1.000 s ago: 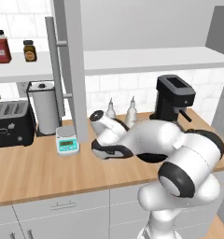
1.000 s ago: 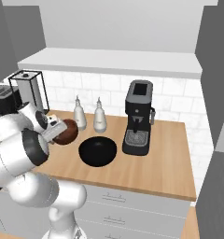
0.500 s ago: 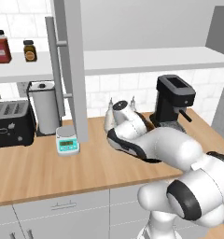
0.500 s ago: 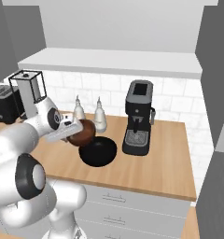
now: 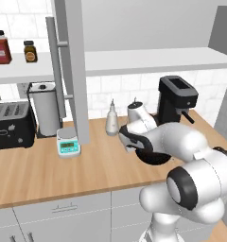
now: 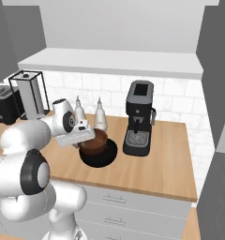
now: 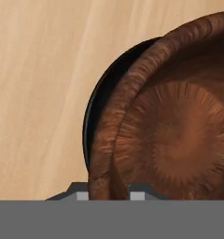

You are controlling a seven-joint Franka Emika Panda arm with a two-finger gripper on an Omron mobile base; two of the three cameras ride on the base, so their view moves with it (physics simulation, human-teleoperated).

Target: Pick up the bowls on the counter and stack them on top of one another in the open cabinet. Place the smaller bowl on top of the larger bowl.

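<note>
Smaller bowl (image 7: 179, 126) mouth-up, over larger bowl (image 7: 102, 100).

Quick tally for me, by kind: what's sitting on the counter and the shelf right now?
Bowls: 2, brown bowl in the claw, black bowl
Bottles: 2
Jars: 2
Coffee machine: 1
Toaster: 1
Kitchen scale: 1
Paper towel holder: 1
Total: 10

wood-grained brown bowl (image 7: 179, 130); glossy black bowl (image 7: 99, 105); wooden counter (image 7: 39, 93)
</note>
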